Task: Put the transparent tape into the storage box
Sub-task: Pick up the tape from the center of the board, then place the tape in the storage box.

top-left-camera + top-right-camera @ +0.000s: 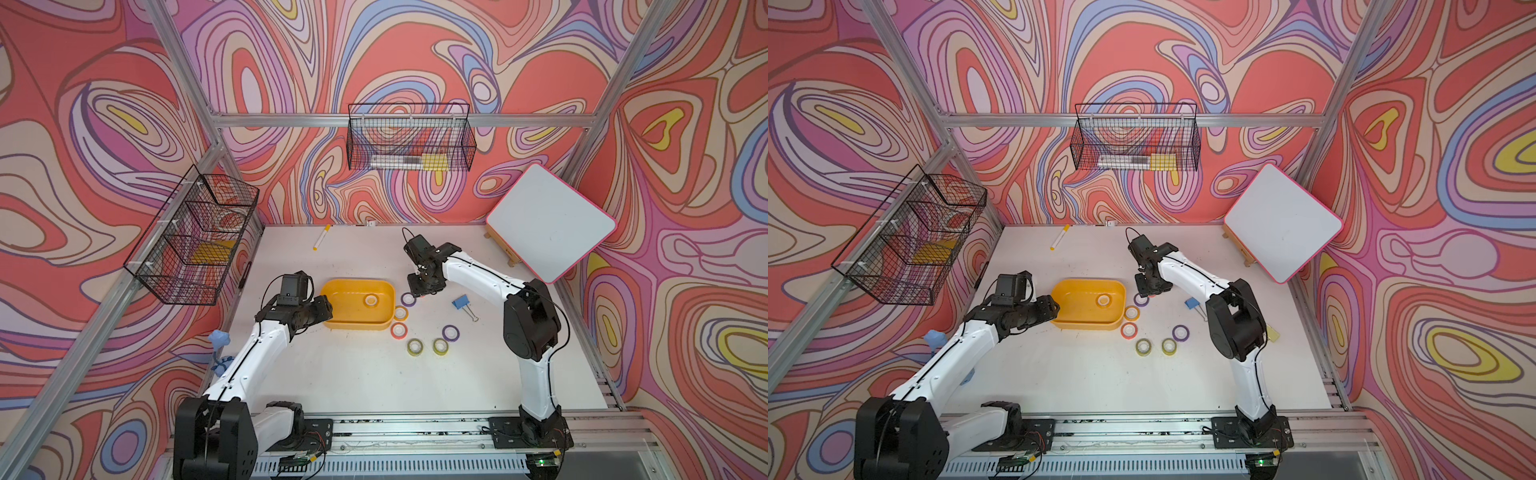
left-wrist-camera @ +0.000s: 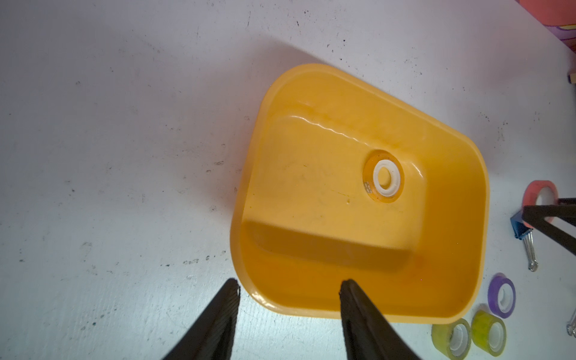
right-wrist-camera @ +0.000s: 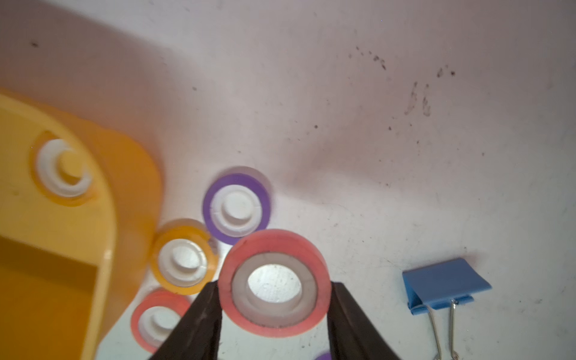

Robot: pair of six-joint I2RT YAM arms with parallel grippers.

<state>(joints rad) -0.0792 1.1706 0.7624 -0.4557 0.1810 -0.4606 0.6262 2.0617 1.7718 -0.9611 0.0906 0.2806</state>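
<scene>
Left claw (image 2: 290, 284): spread, pinching nothing. One finger hangs over the white tabletop (image 1: 332, 374), the other over the wall of the shallow yellow-orange plastic tray (image 1: 353, 325), at the tray's left end.

Tray contents: one yellow-tinted see-through tape roll (image 1: 370, 300), lying flat on the floor toward the right end.

Just beside the tray's right end I record three flat rolls in a close cluster on the tabletop. They are a purple tape roll (image 1: 409, 299) at the back, an orange-yellow tape roll (image 1: 400, 313) against or almost against the tray wall, and a red-orange tape roll (image 1: 399, 330) in front.

Right claw (image 3: 276, 284): pinching a second red-orange tape roll (image 3: 274, 241) by its outer sides, both fingers in contact. It sits outside the tray and appears lifted over the cluster.

Nearer the front lie an olive tape roll (image 1: 414, 347) and a second olive tape roll (image 1: 440, 346), side by side. A second purple tape roll (image 1: 450, 332) lies just to their right.

Farthest right, a blue metal binder clip (image 1: 461, 302) lies flat, apart from every roll.
</scene>
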